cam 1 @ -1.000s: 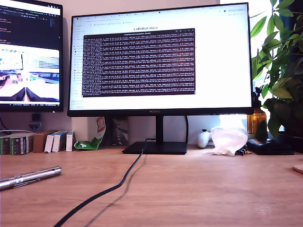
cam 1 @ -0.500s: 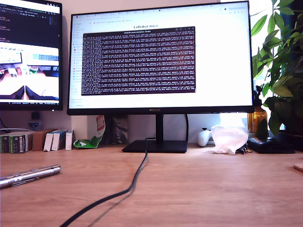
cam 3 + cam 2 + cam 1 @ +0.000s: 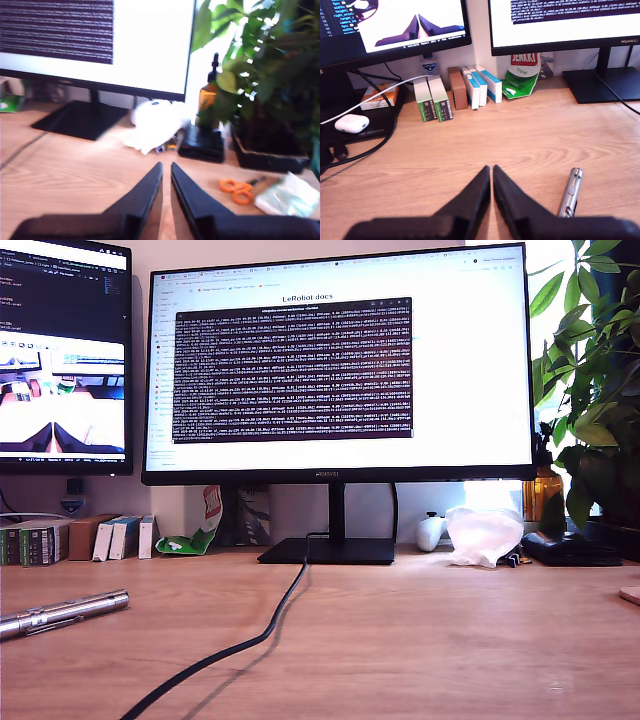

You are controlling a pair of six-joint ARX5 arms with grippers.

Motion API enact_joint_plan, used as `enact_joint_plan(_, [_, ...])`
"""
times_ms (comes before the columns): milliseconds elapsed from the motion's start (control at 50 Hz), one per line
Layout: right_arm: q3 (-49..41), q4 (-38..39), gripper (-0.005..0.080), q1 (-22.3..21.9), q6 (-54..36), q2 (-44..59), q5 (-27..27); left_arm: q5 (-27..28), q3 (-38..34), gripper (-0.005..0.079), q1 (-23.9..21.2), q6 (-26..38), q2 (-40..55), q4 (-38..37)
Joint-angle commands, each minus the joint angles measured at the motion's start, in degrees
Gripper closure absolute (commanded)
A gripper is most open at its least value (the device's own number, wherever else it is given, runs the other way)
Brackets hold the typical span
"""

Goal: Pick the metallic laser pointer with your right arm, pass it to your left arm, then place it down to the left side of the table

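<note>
Only the black cable had shifted slightly while the metallic laser pointer, likely rigid, slick and best pinched mid-barrel, lay on the table at the exterior view's left, beside my first gripper, whose fingers, like my second gripper's, were nearly closed, empty.

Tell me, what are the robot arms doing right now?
Nothing is being held yet. The metallic laser pointer lies on the wooden table at the exterior view's left, beside a black cable. My first gripper hovers near it, jaws almost together. My second gripper hovers empty near orange scissors.
</note>
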Motion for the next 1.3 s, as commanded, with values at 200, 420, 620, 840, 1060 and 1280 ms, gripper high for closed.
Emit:
enact_joint_plan(200, [-6.1, 4.3, 0.0699, -0.1, 1.5, -0.3, 5.4, -0.9, -4.3, 0.0755, -0.2, -0.4, -0.4, 0.9])
enact_joint_plan(420, [-9.3, 6.3, 0.0699, -0.1, 1.7, -0.3, 7.0, -2.4, -5.5, 0.0755, -0.2, -1.1, -0.4, 1.0])
enact_joint_plan(620, [-9.3, 4.9, 0.0699, -0.2, 1.7, -0.3, 8.9, -3.7, -5.5, 0.0755, -0.2, -2.0, -0.3, -0.2])
enact_joint_plan(840, [-9.3, 4.8, 0.0699, -0.2, 2.6, -0.3, 8.9, -3.5, -5.5, 0.0755, -0.2, -1.9, 0.2, -0.4])
enact_joint_plan(1060, [-9.3, 5.2, 0.0699, -0.2, 3.4, -0.3, 9.0, -3.1, -5.5, 0.0755, -0.2, -3.0, 1.0, -0.2])
enact_joint_plan(1280, [-9.3, 5.2, 0.0699, -0.2, 3.4, -0.3, 8.9, -3.1, -5.5, 0.0755, -0.2, -3.4, 1.0, -0.2])
